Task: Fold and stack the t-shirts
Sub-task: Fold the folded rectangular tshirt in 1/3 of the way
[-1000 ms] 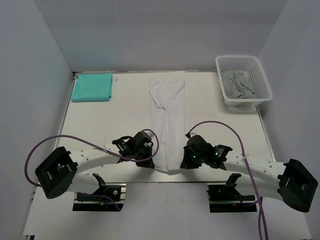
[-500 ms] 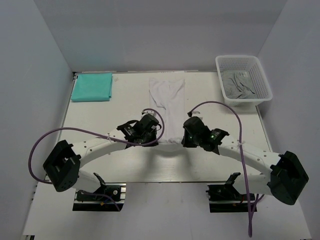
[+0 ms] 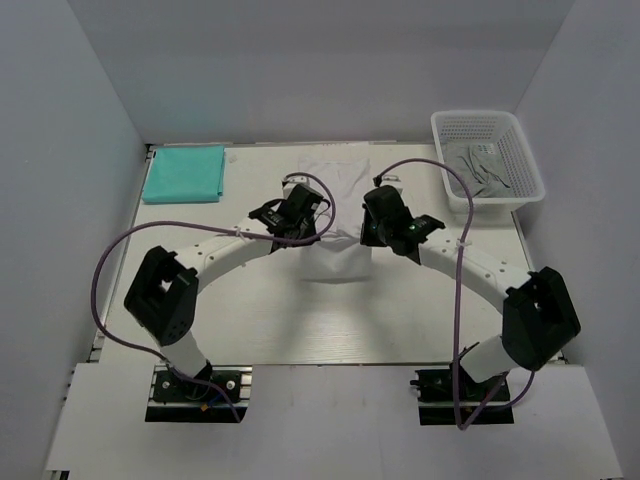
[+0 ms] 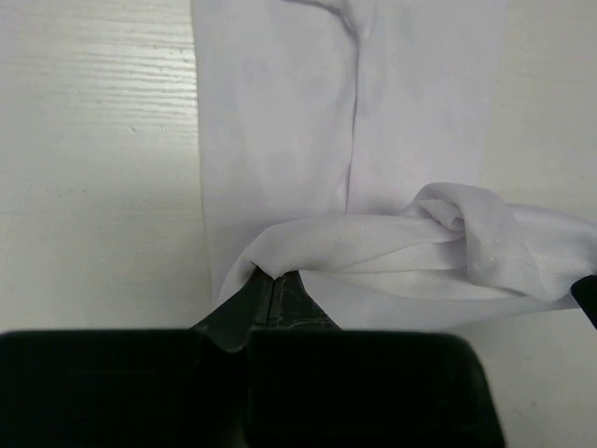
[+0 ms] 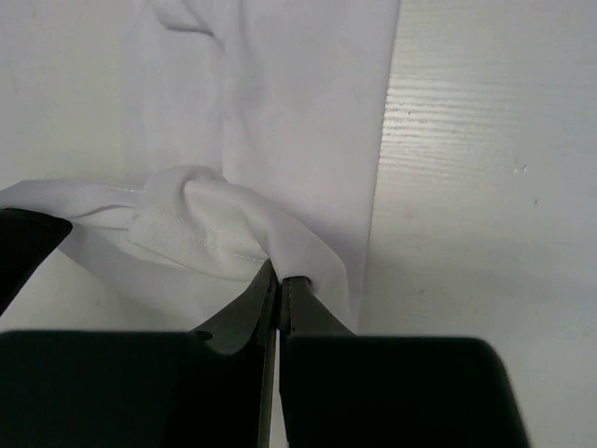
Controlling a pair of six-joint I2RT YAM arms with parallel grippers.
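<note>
Nearest, left gripper [image 4: 270, 280]: we see its fingers pressed together on a raised edge of the white t-shirt [image 4: 280, 140].
Right gripper [image 5: 280, 277]: pinched on that raised edge too, near the left one.
White t-shirt: middle of the table [image 3: 200, 300], the held edge bunched between both grippers, the rest flat, reaching toward the far edge.
Teal t-shirt [image 3: 183, 173]: folded flat at the far left corner.
Basket [image 3: 470, 116]: far right corner; we see grey cloth [image 3: 485, 165] inside.
</note>
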